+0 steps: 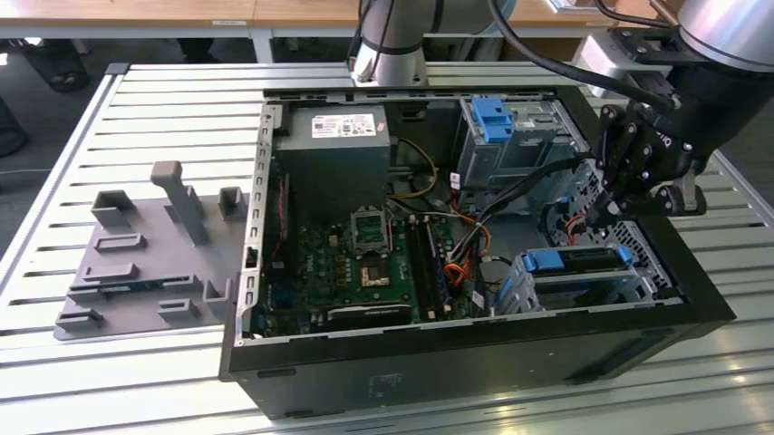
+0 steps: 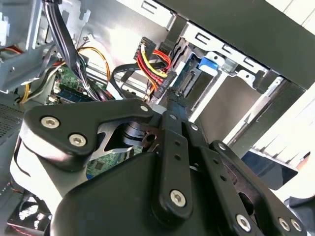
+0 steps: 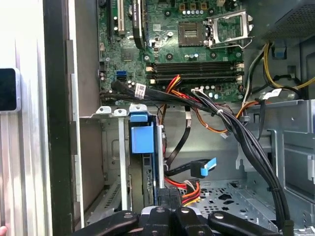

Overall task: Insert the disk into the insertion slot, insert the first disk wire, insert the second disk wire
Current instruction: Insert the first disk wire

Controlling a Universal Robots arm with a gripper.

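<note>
The blue-framed silver disk (image 1: 578, 260) sits in the perforated metal insertion slot (image 1: 601, 292); the black gripper (image 3: 170, 212) clenches 1 black wire plug (image 2: 172, 98), wiring apparently unfinished.

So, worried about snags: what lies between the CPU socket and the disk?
In the first wrist view: memory slots, then a black-and-orange cable bundle, then the disk.

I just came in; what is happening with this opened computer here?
A robot arm's gripper reaches into an open computer case, close to the low metal insertion slot. The disk, in its blue caddy, already sits in that slot. The gripper hangs near the disk's end, among loose cables.
</note>
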